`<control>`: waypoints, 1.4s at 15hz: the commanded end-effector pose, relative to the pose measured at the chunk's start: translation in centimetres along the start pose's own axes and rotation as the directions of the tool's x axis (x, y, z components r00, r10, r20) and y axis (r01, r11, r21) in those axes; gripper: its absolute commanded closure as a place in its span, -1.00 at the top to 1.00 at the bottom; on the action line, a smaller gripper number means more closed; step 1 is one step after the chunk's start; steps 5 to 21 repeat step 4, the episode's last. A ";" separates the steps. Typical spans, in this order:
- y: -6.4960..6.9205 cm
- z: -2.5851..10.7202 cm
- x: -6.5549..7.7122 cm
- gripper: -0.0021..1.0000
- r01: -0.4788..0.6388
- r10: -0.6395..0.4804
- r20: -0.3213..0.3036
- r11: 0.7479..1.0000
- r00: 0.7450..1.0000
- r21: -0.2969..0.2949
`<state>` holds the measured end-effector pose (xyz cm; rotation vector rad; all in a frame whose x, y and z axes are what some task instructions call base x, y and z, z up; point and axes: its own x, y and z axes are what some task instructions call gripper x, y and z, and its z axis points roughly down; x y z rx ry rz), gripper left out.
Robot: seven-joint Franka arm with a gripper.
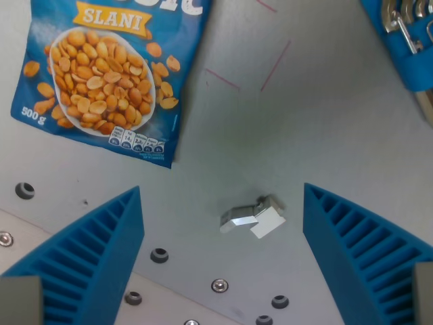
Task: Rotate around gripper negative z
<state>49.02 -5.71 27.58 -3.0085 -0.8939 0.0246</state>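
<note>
Gripper (223, 264) spread wide, blue ribbed fingers (95, 250) empty, w/ small metal bracket (253, 217) lying on grey table (304, 135) btwn them. Peanut bag (111, 71) beyond bracket, toward wrist view's left; blue tool holder (406, 40) toward wrist view's right.

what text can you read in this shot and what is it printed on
"SLANI" on the yellow banner of the blue peanut bag
"500 g" at the bag's lower left corner
Large white letters at the bag's top edge: cut off, unreadable
Nutrition boxes and fine print along the bag's bottom: too small to read
</note>
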 end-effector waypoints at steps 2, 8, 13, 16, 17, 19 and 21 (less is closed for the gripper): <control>0.1 -0.2 0.0 1.00 0.185 -0.185 -0.003 0.983 0.983 -0.002; 0.1 -0.2 0.0 1.00 0.211 -0.211 -0.003 0.978 0.978 -0.003; 0.1 -0.2 0.0 1.00 0.211 -0.211 -0.003 0.978 0.978 -0.003; 0.1 -0.2 0.0 1.00 0.211 -0.211 -0.003 0.978 0.978 -0.003; 0.1 -0.2 0.0 1.00 0.211 -0.211 -0.003 0.978 0.978 -0.003; 0.1 -0.2 0.0 1.00 0.211 -0.211 -0.003 0.978 0.978 -0.003; 0.1 -0.2 0.0 1.00 0.211 -0.211 -0.003 0.978 0.978 -0.003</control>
